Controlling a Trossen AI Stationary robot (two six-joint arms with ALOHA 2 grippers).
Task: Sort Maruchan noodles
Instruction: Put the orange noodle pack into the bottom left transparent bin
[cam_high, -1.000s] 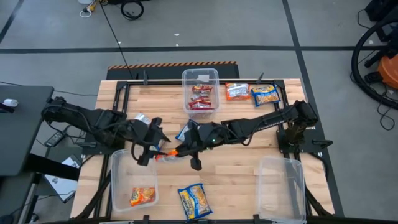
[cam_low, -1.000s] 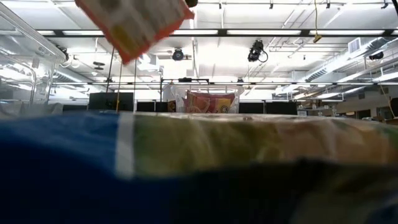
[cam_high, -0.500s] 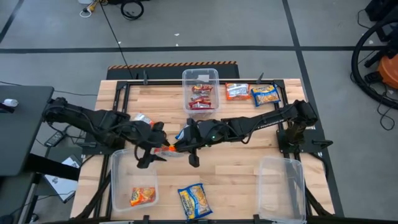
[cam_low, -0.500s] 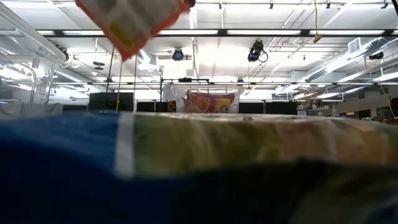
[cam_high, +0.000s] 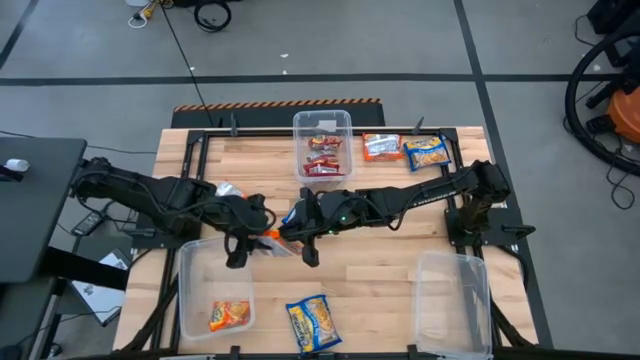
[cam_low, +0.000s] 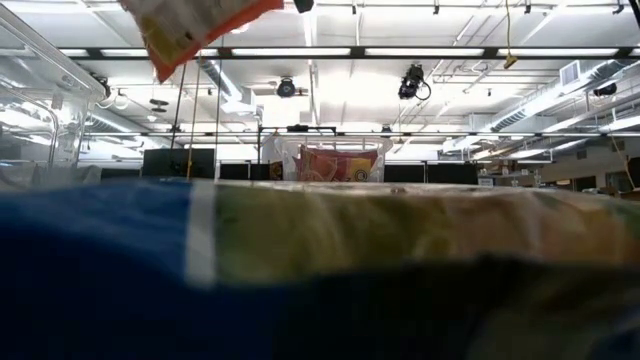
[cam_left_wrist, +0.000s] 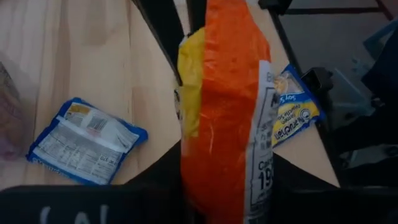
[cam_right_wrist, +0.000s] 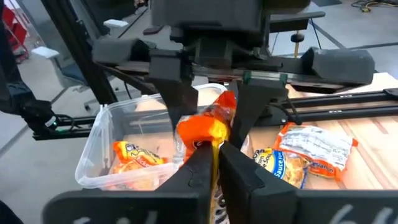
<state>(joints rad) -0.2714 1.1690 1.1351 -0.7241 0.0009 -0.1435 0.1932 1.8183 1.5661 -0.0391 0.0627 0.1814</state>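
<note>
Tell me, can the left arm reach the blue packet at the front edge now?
Probably not yet: the left gripper is shut on the orange packet. The blue packet lies uncovered beside the bin.

At frame centre we see an orange-and-yellow packet (cam_left_wrist: 227, 118) with a white printed strip. At lower left lies a blue packet (cam_left_wrist: 84, 142) with a white label panel. In the top bin (cam_high: 323, 122) we see red packets (cam_high: 324, 160); the lower-left bin (cam_high: 190, 300) holds an orange one (cam_high: 229, 315). The table (cam_high: 380, 270) is pale wood.
</note>
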